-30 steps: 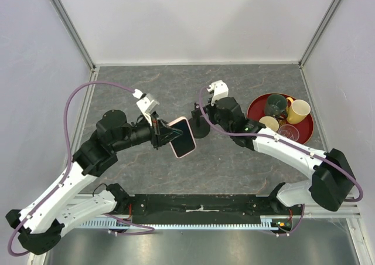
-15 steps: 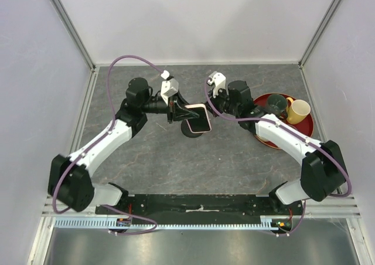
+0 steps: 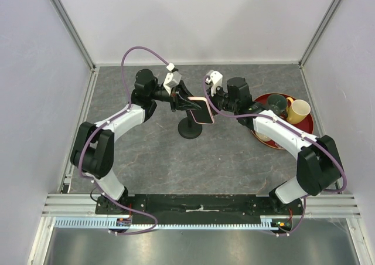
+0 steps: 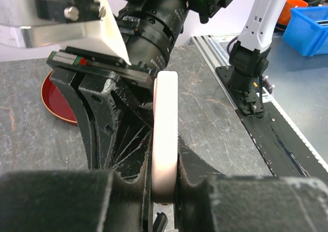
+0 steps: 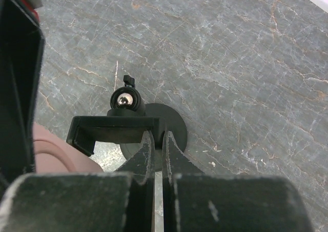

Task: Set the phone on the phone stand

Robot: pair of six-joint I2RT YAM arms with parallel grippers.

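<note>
left gripper [image 3: 185,102] clenched on phone [image 3: 201,110], held tilted in air above phone stand [image 3: 190,128], mid counter [image 3: 234,159] toward far edge. right gripper [image 5: 158,147] pinched shut on cradle [image 5: 115,129] rim. phone just beside cradle, contact unclear. red tray [image 3: 309,130] with cups [image 3: 299,109] near right edge.

Pale pink phone [image 3: 201,110] with black screen; black phone stand [image 3: 190,129]; grey, pale-veined tabletop [image 3: 228,159]; red tray [image 3: 306,133] right of the stand.
</note>
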